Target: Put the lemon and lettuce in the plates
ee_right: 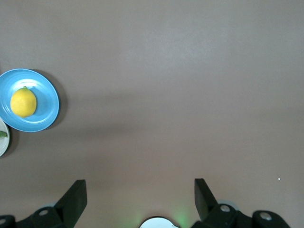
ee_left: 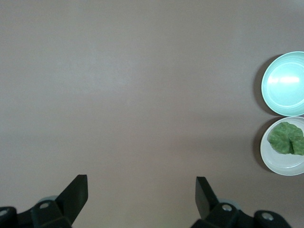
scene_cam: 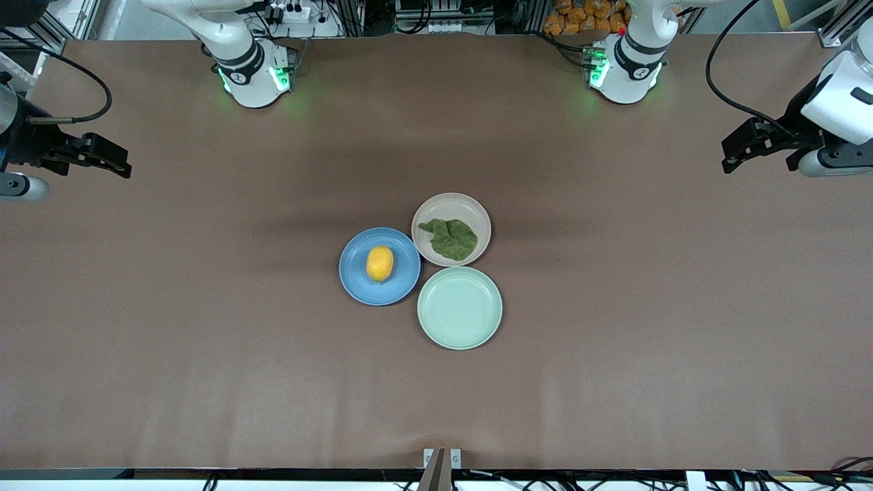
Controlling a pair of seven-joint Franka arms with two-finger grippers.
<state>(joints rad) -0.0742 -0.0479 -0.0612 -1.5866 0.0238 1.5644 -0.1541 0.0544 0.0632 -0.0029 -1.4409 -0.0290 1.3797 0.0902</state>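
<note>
On the bench [scene_cam: 204,354], lemon [scene_cam: 380,264] fills the blue plate [scene_cam: 354,281], lettuce [scene_cam: 449,238] the beige plate [scene_cam: 477,208]; left end effector [ee_left: 142,192] and right end effector [ee_right: 140,192], spread, empty, wait over opposite bench ends, apparently finished.

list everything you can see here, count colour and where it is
lemon: 1, yellow-orange, lying in the blue plate
lettuce: 1 leaf, dark green, lying in the beige-pink plate
blue plate: 1, blue, mid-table, toward the right arm's end of the plate cluster
beige-pink plate: 1, pale beige-pink, beside the blue plate, farthest of the three from the front camera
mint-green plate: 1, pale mint green, nothing in it, nearest the front camera, touching or almost touching the other two
table: 1, brown surface
left gripper: 1, black, open, waiting over bare table at the left arm's end
right gripper: 1, black, open, waiting over bare table at the right arm's end
</note>
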